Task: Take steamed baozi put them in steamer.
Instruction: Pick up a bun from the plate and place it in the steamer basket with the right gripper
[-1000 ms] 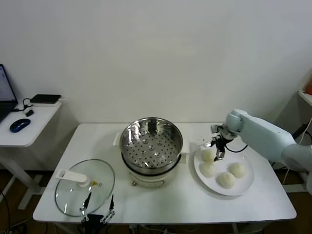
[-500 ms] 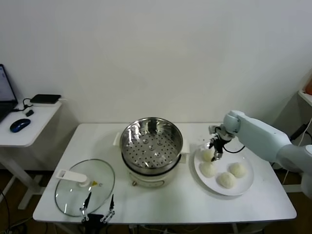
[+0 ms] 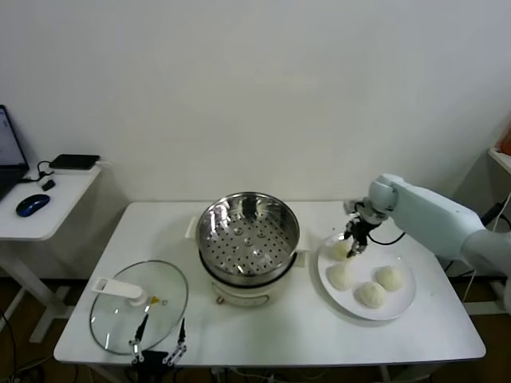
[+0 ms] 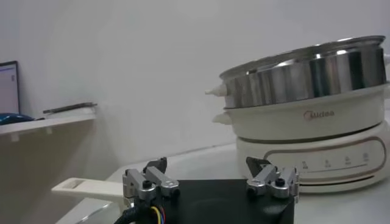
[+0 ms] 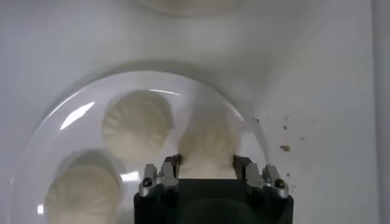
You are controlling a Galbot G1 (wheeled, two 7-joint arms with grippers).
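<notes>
The baozi (image 3: 341, 248) we are after now sits between the fingers of our right gripper (image 3: 352, 246), which is closed on it; half a second ago it lay lower on the plate (image 3: 402, 302), so we judge the lift has begun. Three buns remain on the plate. The steamer (image 3: 247, 237), empty, stands toward nine o'clock from the gripper. Our left gripper (image 4: 211, 181) idles open by the glass lid (image 3: 137, 305).
</notes>
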